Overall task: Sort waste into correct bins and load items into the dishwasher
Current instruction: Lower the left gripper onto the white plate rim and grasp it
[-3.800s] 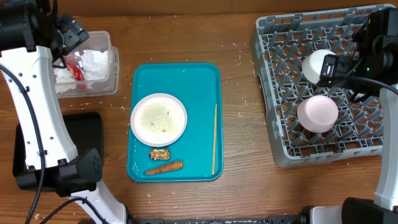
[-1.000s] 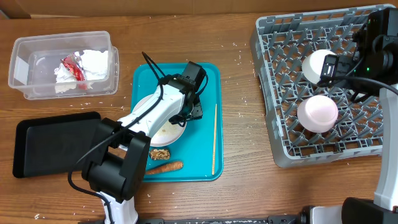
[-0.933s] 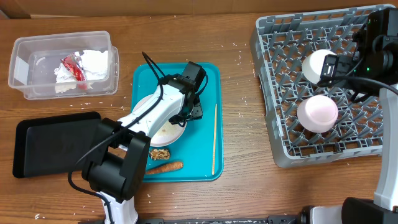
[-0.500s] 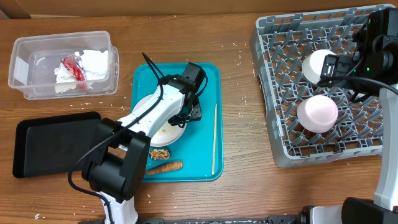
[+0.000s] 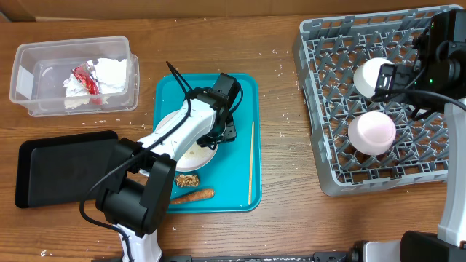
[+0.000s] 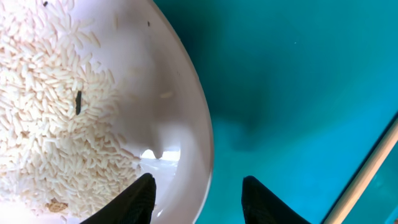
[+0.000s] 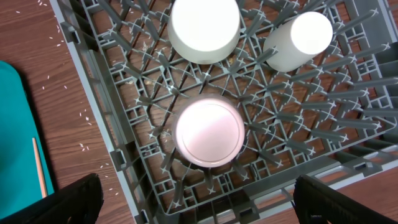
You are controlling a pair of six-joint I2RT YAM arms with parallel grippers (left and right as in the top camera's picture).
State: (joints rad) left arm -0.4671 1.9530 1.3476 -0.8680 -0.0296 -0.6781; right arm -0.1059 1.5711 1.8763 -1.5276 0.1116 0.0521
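Note:
A white plate (image 6: 143, 93) with rice grains (image 6: 50, 112) on it lies on the teal tray (image 5: 240, 94). My left gripper (image 6: 199, 190) is open and straddles the plate's right rim: one finger (image 6: 140, 202) over the inside, the other (image 6: 264, 202) over the tray, with a gap to the rim. A wooden stick (image 5: 252, 161), a brown nut-like lump (image 5: 187, 180) and a carrot piece (image 5: 192, 196) also lie on the tray. My right gripper (image 7: 199, 196) hangs wide open over the grey dish rack (image 7: 124, 112), which holds an upturned pinkish-white dish (image 7: 209, 132), a white bowl (image 7: 205, 25) and a cup (image 7: 297, 38).
At the back left stands a clear tub (image 5: 22, 73) with a crumpled napkin (image 5: 111, 73) and a red wrapper (image 5: 86, 78) inside. A flat black tray (image 5: 65, 167) lies at the front left. Loose rice grains dot the wooden table between tray and rack.
Early on the left arm was over the clear tub; it now reaches onto the teal tray at the plate's rim. Its jaws have narrowed to about half open. The right arm is still.

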